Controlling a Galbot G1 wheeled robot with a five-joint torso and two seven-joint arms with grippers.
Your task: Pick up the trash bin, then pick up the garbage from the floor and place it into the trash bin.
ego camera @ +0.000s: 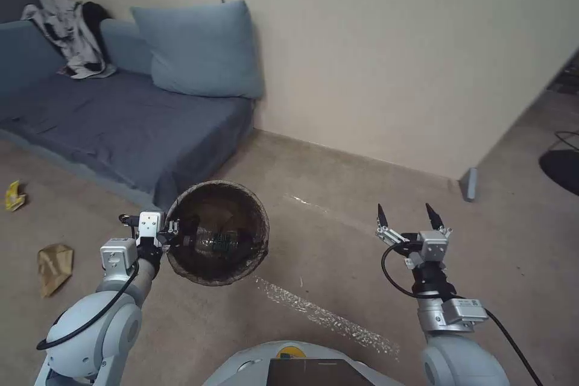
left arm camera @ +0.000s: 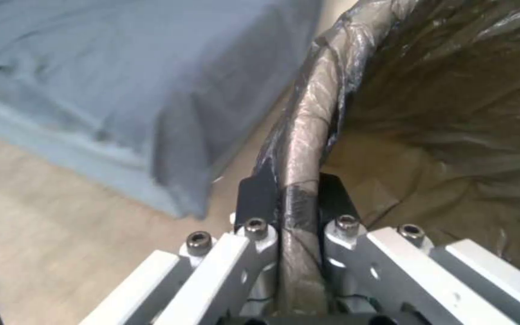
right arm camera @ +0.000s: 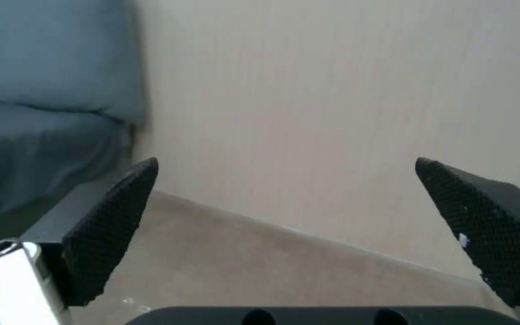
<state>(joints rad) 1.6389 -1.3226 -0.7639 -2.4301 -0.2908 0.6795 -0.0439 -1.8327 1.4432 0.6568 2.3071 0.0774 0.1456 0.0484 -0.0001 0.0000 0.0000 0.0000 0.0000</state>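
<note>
Left gripper (left arm camera: 289,198), nearest, clamps the trash bin (ego camera: 218,232) rim, bin raised, bottle (ego camera: 218,243) inside; right gripper (ego camera: 409,216) hangs spread and empty, best lowered squarely over the brown paper bag (ego camera: 54,264) far left on the floor.

One trash bin (ego camera: 218,232), dark bag folded over its rim. One clear plastic bottle (ego camera: 218,243) with green label inside it. Two litter pieces on floor: one yellow wrapper (ego camera: 14,195), one brown paper bag (ego camera: 54,266). One sofa (ego camera: 114,126), one blue pillow (ego camera: 199,51), one grey-and-white garment (ego camera: 67,33). Two grippers: left gripper (ego camera: 179,234), right gripper (ego camera: 408,213).
</note>
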